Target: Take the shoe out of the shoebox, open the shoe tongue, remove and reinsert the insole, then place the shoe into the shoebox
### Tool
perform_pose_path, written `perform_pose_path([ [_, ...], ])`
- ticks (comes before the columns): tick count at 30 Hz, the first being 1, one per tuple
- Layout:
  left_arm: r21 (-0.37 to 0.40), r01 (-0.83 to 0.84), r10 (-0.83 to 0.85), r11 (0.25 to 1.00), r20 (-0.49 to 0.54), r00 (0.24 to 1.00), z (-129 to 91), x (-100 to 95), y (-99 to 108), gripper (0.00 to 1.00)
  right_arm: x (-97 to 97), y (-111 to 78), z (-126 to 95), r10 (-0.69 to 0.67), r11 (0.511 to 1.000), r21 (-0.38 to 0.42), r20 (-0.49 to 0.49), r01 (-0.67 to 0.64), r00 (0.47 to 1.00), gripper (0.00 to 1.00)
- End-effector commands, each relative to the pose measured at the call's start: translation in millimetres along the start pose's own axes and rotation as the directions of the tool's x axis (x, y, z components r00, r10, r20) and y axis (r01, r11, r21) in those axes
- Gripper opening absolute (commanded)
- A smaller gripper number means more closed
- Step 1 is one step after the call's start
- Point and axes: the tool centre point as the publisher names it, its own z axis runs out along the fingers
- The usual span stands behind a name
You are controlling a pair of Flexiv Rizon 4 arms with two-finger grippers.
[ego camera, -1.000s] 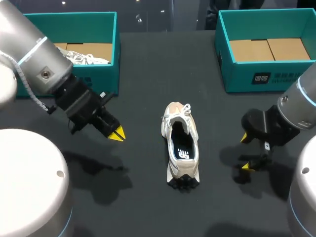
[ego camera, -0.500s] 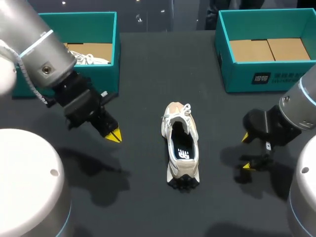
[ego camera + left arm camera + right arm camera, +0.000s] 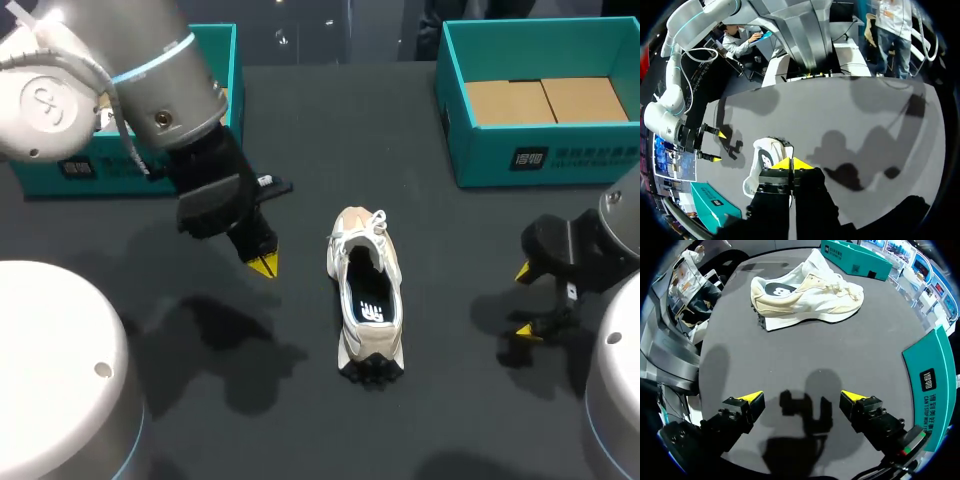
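- Head view. The shoe (image 3: 367,300) lies on the dark worktop (image 3: 420,220) at the centre of the frame, outside any box. Its long axis runs from the upper to the lower frame, with laces and tongue at the upper end, heel at the lower end, and the insole showing in the opening. My left jaws, at centre-left, are pressed together on nothing, and their yellow tips (image 3: 263,265) are near the shoe's lace end. My right jaws, at the right edge, stand wide and empty, well apart from the shoe. I judge the left arm the nearer one for lifting the tongue. The empty shoebox (image 3: 540,155) stands at the upper right.
- Left wrist view. The yellow tips (image 3: 791,163) meet with nothing between them. The shoe (image 3: 760,150) sits just beyond them and off to one side, partly hidden by my own fingers.
- Right wrist view. The yellow tips (image 3: 752,399) are far apart over bare worktop. The shoe (image 3: 807,292) lies ahead, well apart and side-on, with its long axis across the line of my reach. A teal shoebox (image 3: 932,375) wall stands beside one finger.
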Motion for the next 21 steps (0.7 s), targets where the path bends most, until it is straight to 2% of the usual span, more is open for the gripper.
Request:
perform_pose_path([
  [1,0.020,-0.039,0.041,0.999,-0.145,0.989,17.4,-26.0,19.8,0.00,6.2,-2.7,-6.8,-0.001,1.000,-0.003,0.007,0.001,1.000,1.00],
  [7,0.015,-0.131,0.131,0.991,-0.218,0.967,38.8,-54.0,31.9,0.00,6.2,-2.7,-6.8,-0.001,1.000,-0.003,0.007,0.001,1.000,1.00],
  [9,0.001,-0.160,0.155,0.987,-0.254,0.955,36.9,-61.1,33.5,0.00,6.2,-2.7,-6.8,-0.001,1.000,-0.003,0.007,0.001,1.000,1.00],
  [17,0.001,-0.160,0.155,0.987,-0.254,0.955,36.9,-61.1,33.5,0.00,6.2,-2.7,-6.8,-0.001,1.000,-0.003,0.007,0.001,1.000,1.00],
  [19,-0.009,-0.167,0.156,0.986,-0.310,0.938,47.7,-61.3,35.0,0.00,6.2,-2.7,-6.8,-0.001,1.000,-0.003,0.007,0.001,1.000,1.00],
  [21,0.017,-0.168,0.166,0.986,-0.290,0.942,54.0,-62.4,38.3,0.00,6.2,-2.7,-6.8,-0.001,1.000,-0.003,0.007,0.001,1.000,1.00],
])
